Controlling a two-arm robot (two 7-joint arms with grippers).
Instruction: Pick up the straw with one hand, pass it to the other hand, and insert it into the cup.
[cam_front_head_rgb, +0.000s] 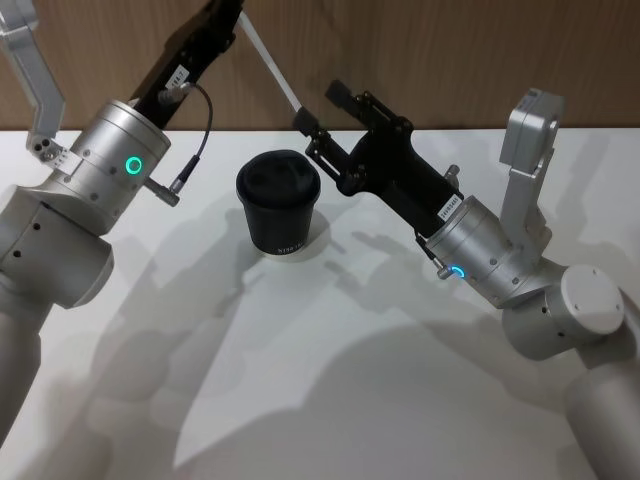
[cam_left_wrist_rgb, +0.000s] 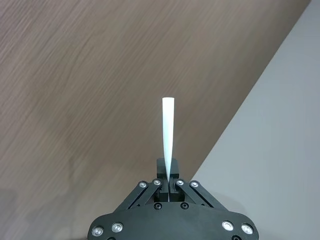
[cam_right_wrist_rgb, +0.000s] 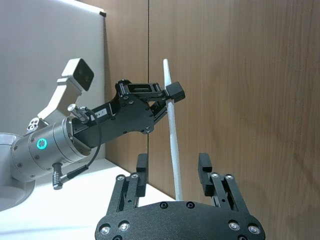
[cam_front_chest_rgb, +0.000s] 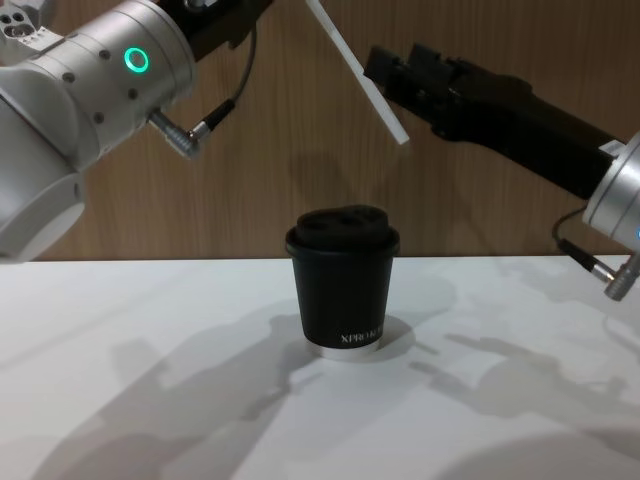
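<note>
Head view: I read the handover as the step in hand. The left gripper (cam_front_head_rgb: 228, 15) holds the straw (cam_front_head_rgb: 272, 68), which slants down to the right gripper (cam_front_head_rgb: 318, 108), above and behind the cup (cam_front_head_rgb: 279, 205) on the bench (cam_front_head_rgb: 330, 380).
Left wrist view: jaws narrow, clamped on the straw's end.
Right wrist view: jaws wide, the straw's lower end between them.
Chest view: the straw's tip hangs above the lid, apart from it.
Next move: I judge the right must draw clear, then the left bring the straw over the lid.
</note>
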